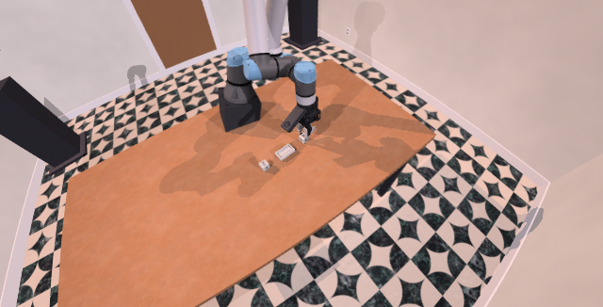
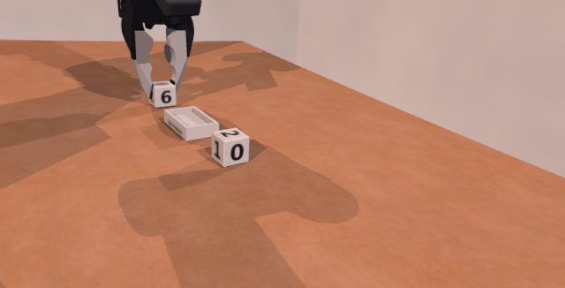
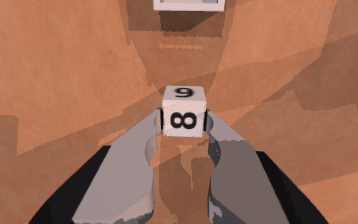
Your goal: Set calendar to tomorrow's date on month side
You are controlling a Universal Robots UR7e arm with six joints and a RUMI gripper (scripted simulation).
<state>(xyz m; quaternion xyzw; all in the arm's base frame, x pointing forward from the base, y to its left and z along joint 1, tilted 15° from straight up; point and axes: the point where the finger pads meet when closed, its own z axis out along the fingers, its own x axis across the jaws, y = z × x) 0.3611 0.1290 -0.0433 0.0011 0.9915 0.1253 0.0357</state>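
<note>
6 and 8 on the cube (image 1: 302,138) (image 2: 163,94) (image 3: 183,111) nearer the exterior view's far counter (image 1: 141,232) (image 2: 397,200) (image 3: 55,65) edge; 2, 1, 0 on the farther die-like block (image 1: 264,165) (image 2: 229,147).

top and exterior look down on one shared table (image 1: 179,232) (image 2: 397,217).

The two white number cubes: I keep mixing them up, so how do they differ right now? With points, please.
The white cube with the 6 (image 1: 302,137) (image 2: 163,95) (image 3: 183,120) is between the gripper's jaws; the white cube with the 0 (image 1: 264,165) (image 2: 230,147) sits free on the table. The first shows an 8 on another face, while the second shows a 1 and a 2. Both are white with black digits, and both are outside the tray.
</note>
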